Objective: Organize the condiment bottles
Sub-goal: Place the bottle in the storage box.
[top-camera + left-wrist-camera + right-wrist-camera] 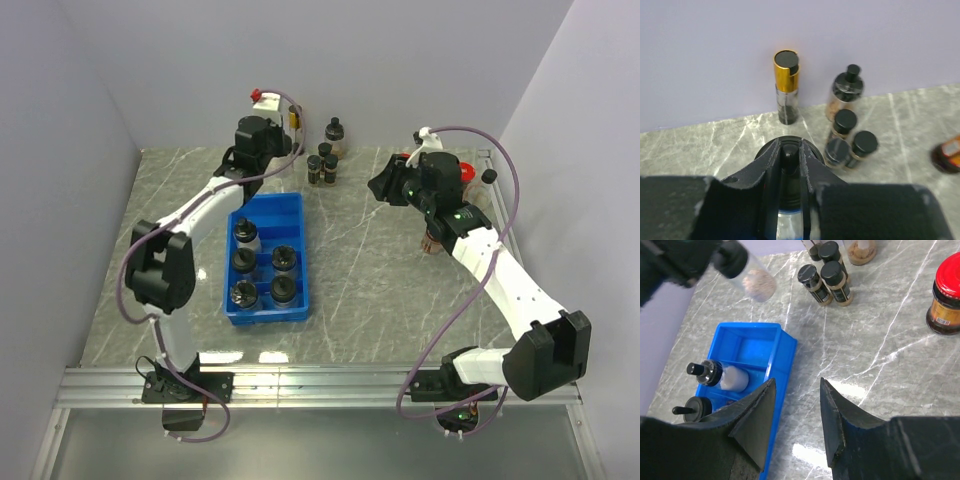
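1. The blue tray [275, 212] sat on the worktop [360, 270] with five bottles [243, 261] in it.
2. The right fingers [380, 186] hung released and empty above the worktop.
3. The left fingers [250, 172] were clenched on a black-capped jar [759, 284] of pale contents, above the tray's far end.
4. Further jars [321, 166] stood near the back wall.

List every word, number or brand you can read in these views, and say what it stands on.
No text is legible in any view.
red-capped jar: its label carries print, too blurred to read.
black-capped jars: any labels are too small to read.
blue tray: no lettering shows.
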Controlling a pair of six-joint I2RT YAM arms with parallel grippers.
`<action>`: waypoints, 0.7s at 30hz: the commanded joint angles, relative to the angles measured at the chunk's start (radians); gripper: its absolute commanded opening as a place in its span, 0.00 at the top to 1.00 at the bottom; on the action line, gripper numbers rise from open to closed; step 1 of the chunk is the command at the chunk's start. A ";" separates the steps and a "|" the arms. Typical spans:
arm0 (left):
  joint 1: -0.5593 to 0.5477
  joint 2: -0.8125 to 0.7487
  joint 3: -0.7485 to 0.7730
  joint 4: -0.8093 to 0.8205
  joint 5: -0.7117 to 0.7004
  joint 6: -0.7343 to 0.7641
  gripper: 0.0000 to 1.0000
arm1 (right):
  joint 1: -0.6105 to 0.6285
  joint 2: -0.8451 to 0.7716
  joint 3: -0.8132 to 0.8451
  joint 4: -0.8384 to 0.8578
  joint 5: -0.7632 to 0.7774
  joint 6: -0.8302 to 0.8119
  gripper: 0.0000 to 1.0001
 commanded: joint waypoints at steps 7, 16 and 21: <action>-0.008 -0.311 -0.182 -0.047 0.171 -0.059 1.00 | -0.008 0.024 0.025 0.046 -0.005 0.011 0.53; -0.019 -0.495 -0.317 -0.109 0.275 -0.058 1.00 | -0.008 0.061 0.030 0.057 -0.001 0.032 0.54; -0.023 -0.555 -0.409 -0.123 0.315 -0.061 1.00 | -0.008 0.069 0.030 0.060 -0.001 0.038 0.55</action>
